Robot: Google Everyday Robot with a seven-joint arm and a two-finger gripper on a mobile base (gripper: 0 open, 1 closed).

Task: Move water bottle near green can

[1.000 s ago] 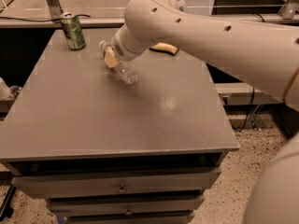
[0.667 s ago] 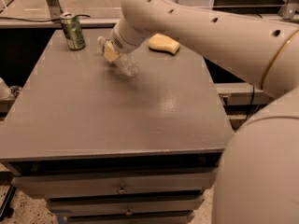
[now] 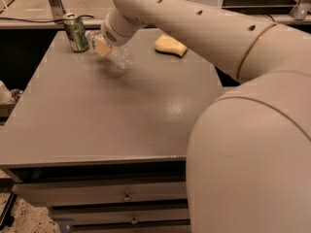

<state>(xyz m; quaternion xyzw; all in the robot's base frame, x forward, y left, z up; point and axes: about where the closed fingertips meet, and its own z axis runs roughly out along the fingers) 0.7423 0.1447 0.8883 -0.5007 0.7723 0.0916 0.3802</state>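
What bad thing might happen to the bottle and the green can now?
The gripper holds the water bottle tilted, with its cap end close to the green can; moving left might knock the can over. The can stands near the back edge of the table, so a bump might push it off. Let go while tilted, the bottle might roll.

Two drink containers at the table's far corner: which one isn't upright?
The water bottle: clear plastic, held tilted in the gripper beside the green can, which stands upright.
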